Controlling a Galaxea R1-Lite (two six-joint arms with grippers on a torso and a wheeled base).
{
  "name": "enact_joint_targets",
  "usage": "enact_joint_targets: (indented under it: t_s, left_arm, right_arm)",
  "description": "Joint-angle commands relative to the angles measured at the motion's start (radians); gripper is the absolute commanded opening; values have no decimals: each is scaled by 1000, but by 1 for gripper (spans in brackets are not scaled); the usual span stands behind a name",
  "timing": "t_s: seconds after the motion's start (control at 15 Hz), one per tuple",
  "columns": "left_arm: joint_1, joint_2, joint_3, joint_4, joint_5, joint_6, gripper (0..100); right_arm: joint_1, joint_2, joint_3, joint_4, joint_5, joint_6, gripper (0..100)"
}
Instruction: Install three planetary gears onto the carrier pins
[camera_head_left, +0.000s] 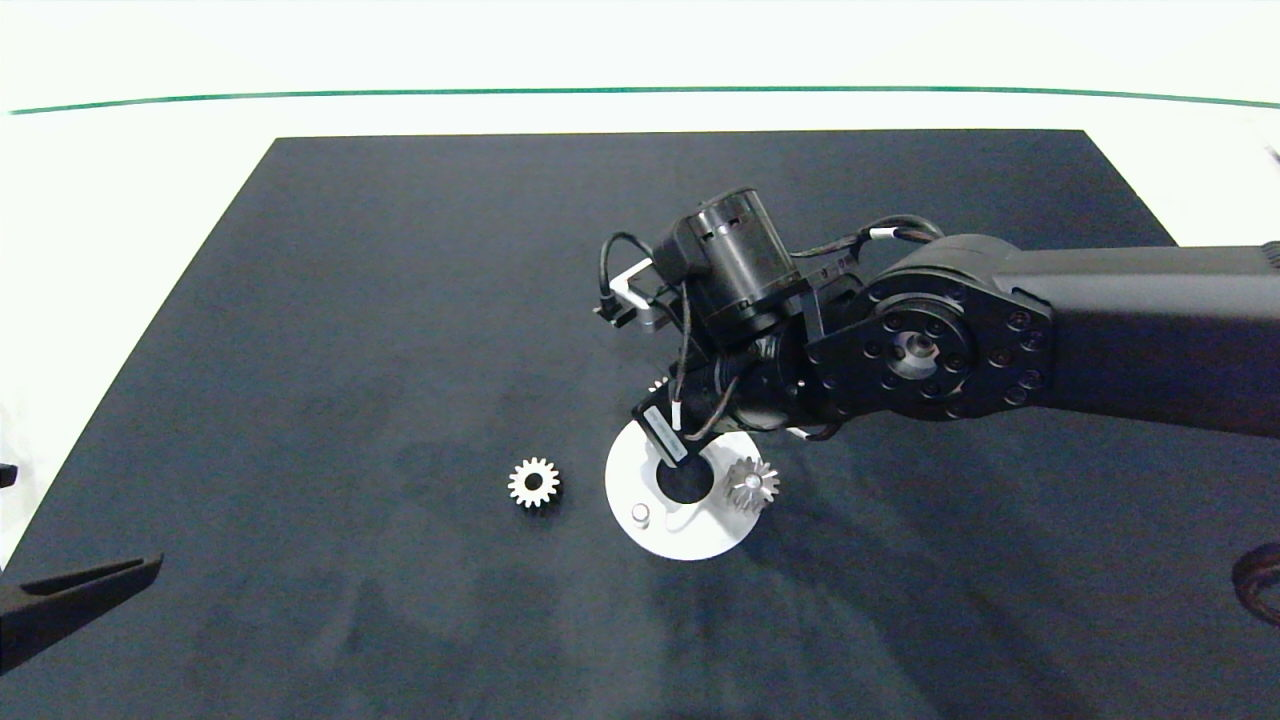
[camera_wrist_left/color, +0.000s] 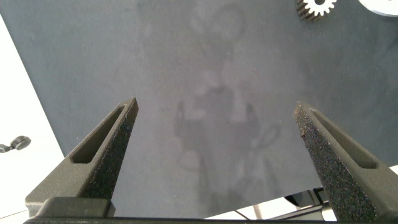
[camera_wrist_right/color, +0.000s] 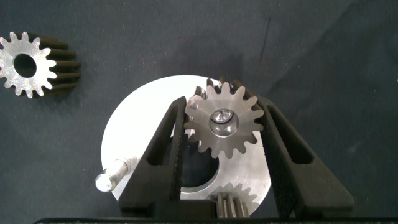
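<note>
While right end effector (camera_wrist_right/color: 224, 134) clasped silvery toothed gear (camera_wrist_right/color: 225, 124) seated on pin, spare gear (camera_head_left: 533, 483) lay beside white disc (camera_head_left: 640, 480); left end effector (camera_wrist_left/color: 217, 140) spread.

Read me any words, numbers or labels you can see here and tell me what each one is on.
No text can be read in any view.
White label on the right arm above the white disc: any print on it is too small to read.
Gears, dark mat, pincers: no markings visible.

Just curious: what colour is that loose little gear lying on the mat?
Shiny silvery-white metal, with a round centre hole; the right wrist view shows it best.
</note>
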Motion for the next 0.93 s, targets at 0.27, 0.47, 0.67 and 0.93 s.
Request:
enact_joint_targets:
  t_s: [0.27,0.47,0.67,0.93]
  left_arm:
    - [0,0,2,4,0,2,100]
    - [0,2,2,4,0,2,100]
    - [0,2,2,4,0,2,100]
    - [0,2,2,4,0,2,100]
  right_arm:
    - [2,-13,26,6,-2,-1,0]
    - [1,-18,34,6,-2,-1,100]
    - [-1,-24,45,5,-2,1,100]
    - [-1,-24,43,5,-2,2,100]
